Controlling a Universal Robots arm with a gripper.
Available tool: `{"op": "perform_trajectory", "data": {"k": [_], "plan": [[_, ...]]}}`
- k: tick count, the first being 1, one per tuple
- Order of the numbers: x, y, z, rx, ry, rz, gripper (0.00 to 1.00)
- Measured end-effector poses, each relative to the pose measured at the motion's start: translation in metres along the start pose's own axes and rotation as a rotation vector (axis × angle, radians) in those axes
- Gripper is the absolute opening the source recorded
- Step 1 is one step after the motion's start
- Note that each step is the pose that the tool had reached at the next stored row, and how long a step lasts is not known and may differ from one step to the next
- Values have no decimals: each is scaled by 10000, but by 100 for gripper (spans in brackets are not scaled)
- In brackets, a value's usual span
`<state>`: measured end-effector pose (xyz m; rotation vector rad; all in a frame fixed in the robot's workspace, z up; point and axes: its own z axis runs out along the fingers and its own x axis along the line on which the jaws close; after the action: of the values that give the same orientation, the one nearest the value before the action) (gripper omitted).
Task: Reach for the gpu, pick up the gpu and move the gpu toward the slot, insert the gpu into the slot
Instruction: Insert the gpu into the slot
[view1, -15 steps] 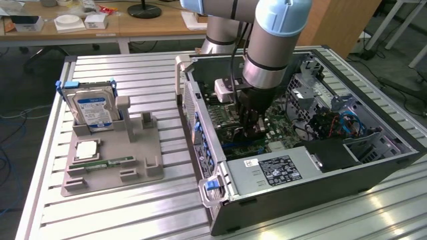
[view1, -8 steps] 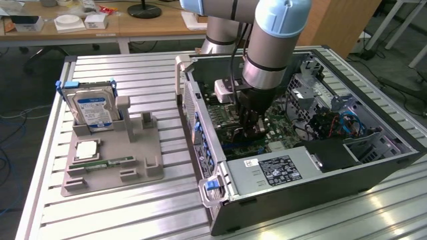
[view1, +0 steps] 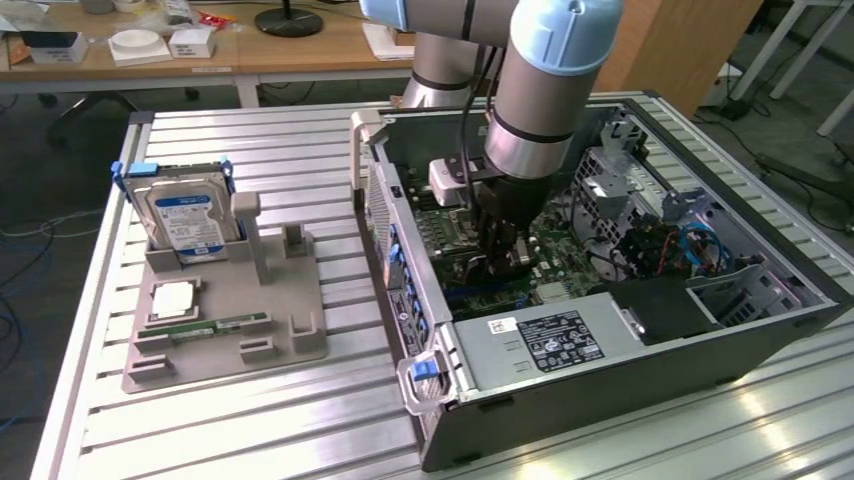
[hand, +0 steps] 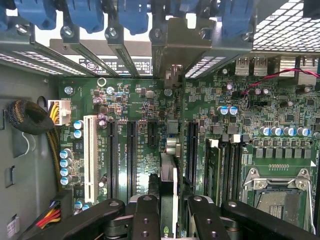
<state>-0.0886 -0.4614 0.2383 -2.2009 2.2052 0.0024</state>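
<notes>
My gripper (hand: 169, 222) is shut on the gpu (hand: 169, 175), a thin card seen edge-on between the black fingers (hand: 146, 220). Its grey metal end bracket (hand: 172, 47) stands against the case's rear bracket row. The card hangs upright over the green motherboard (hand: 145, 105), in line with the gap between two black expansion slots (hand: 191, 150). Whether its lower edge touches a slot is hidden. In the exterior view the gripper (view1: 505, 255) reaches down into the open computer case (view1: 641, 350).
A white slot (hand: 90, 155), memory slots and a CPU socket (hand: 280, 197) lie on the board, with a cable bundle (hand: 30, 117) at one side. Beside the case on the exterior view's left, a grey fixture (view1: 227, 320) holds a hard drive (view1: 187, 220) and a memory stick (view1: 200, 327).
</notes>
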Motion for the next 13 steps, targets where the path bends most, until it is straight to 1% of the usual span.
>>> {"op": "perform_trajectory", "data": {"k": [13], "plan": [[0, 2, 23, -6, 0, 0, 26]]}}
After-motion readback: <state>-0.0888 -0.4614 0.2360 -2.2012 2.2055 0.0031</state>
